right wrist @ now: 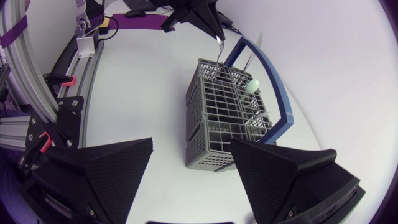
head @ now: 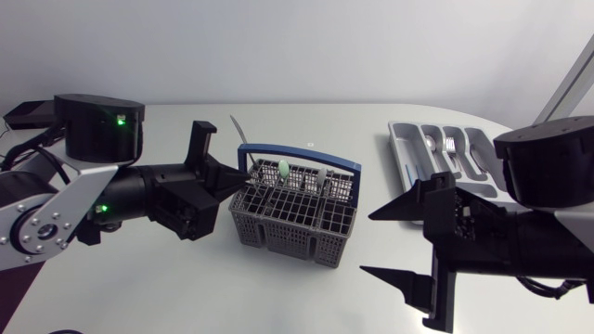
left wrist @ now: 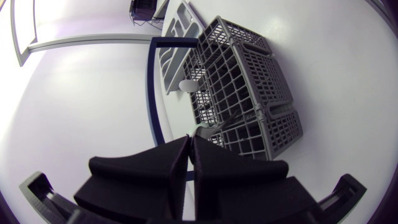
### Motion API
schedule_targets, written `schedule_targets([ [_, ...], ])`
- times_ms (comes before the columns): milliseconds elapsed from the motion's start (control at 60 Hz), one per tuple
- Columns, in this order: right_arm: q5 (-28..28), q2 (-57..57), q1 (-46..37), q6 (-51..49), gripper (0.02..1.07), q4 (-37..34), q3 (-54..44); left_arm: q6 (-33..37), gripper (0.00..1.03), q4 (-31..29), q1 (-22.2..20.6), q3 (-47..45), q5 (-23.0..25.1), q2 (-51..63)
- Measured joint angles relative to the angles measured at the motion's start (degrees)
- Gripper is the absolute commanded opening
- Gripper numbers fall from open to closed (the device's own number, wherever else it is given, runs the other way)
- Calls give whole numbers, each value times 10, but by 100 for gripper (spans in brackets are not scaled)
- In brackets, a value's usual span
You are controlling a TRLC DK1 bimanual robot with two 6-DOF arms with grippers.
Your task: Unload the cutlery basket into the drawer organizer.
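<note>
The grey cutlery basket (head: 292,221) (left wrist: 249,81) (right wrist: 224,118) stands mid-table with its blue handle (head: 306,153) raised. Inside it are a pale green-tipped utensil (head: 281,168) (right wrist: 250,86) and a tall silver handle (head: 239,130) (right wrist: 254,53). My left gripper (head: 246,172) (left wrist: 191,138) (right wrist: 214,30) is at the basket's left end. Its fingers are pressed together on the top of a silver utensil (right wrist: 219,48) that stands in the end compartment. My right gripper (head: 368,243) (right wrist: 191,149) hangs open to the right of the basket, holding nothing. The grey drawer organizer (head: 408,153) (left wrist: 177,31) lies at the back right.
Silver cutlery lies in the organizer's compartments (head: 450,144). My right arm's body partly covers the organizer's right side. Bare white tabletop (head: 278,297) stretches in front of the basket and between both arms.
</note>
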Motion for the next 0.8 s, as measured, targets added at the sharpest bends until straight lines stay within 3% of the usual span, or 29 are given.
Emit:
schedule_targets([
  [483, 46, -34, 44, 13, 92, -13, 0, -25, 8, -41, -6, 7, -38, -81],
  [633, 74, -52, 55, 22, 92, -13, 0, -112, 8, -108, -27, 42, -63, -106],
  [800, 129, -75, 88, 35, 92, -10, 0, -272, 8, -181, -68, 110, -79, -111],
])
